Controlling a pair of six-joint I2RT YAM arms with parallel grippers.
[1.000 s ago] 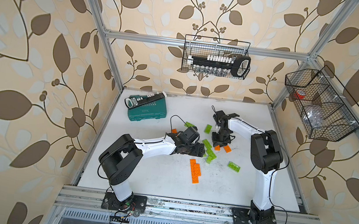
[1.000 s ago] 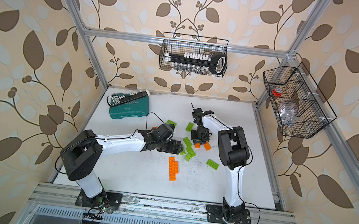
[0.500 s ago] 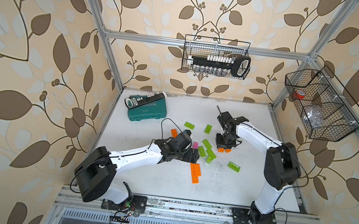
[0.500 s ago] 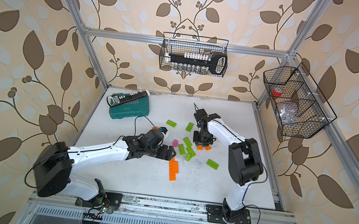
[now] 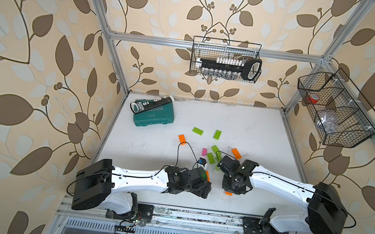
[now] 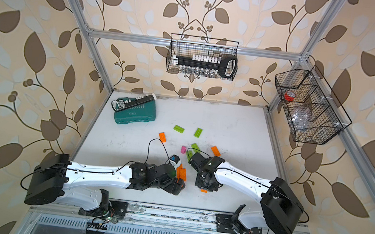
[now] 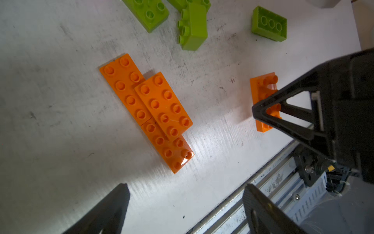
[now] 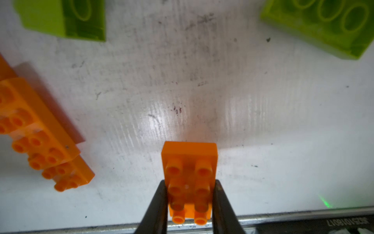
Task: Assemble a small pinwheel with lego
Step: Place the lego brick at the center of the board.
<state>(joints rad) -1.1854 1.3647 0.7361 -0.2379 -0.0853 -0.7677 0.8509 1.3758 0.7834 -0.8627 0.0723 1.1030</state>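
Note:
My right gripper [image 8: 190, 194] is shut on a small orange lego brick [image 8: 189, 162], studs facing the camera, low over the table near its front edge; in both top views the brick [image 5: 228, 193] [image 6: 203, 190] peeks out under that gripper [image 5: 231, 187]. My left gripper [image 7: 185, 202] [image 5: 204, 189] stands open and empty just front of a stack of overlapping orange bricks [image 7: 153, 109] [image 6: 181, 173]. The held brick [image 7: 263, 91] lies to that stack's right. Loose lime green bricks [image 5: 198, 130] [image 5: 217, 134] [image 5: 212, 155], a pink brick [image 5: 204, 151] and orange bricks [image 5: 182, 139] [image 5: 236, 153] lie farther back.
A teal tool case [image 5: 152, 117] sits at the back left of the white table [image 5: 252, 129]. Wire baskets hang on the back wall [image 5: 225, 59] and the right wall [image 5: 336, 110]. The metal front rail [image 7: 273, 182] runs just in front of both grippers.
Both arms have swung from the middle of the table to its front edge. The right gripper has come forward from the brick pile, shut on an orange brick. The left gripper stays open.

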